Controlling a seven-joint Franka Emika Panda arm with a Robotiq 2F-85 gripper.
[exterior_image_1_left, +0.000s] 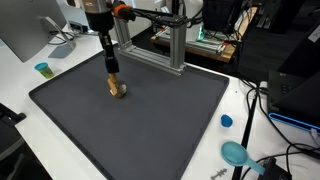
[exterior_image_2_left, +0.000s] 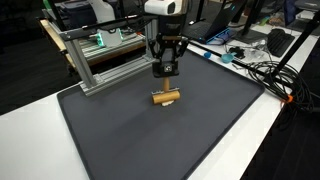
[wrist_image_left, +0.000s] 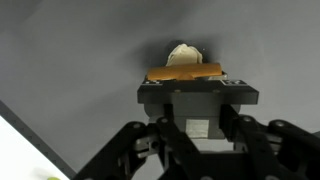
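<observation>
My gripper (exterior_image_1_left: 112, 66) (exterior_image_2_left: 165, 70) (wrist_image_left: 197, 110) hangs upright over the dark grey mat (exterior_image_1_left: 160, 125) (exterior_image_2_left: 150, 135). In the wrist view its jaws stand half open on a dark block (wrist_image_left: 197, 96) with a pale label. Just below it is a small wooden roller, a short tan bar whose handle runs up into the gripper, with a separate cream lump of dough on the mat. The block's lower end is right at the roller's handle.
An aluminium frame (exterior_image_1_left: 165, 45) (exterior_image_2_left: 100, 58) stands at the mat's back edge. A blue scoop (exterior_image_1_left: 237, 153), a small blue cap (exterior_image_1_left: 226, 121) and a teal cup (exterior_image_1_left: 42, 69) sit on the white table. Cables (exterior_image_2_left: 265, 72) run along one side.
</observation>
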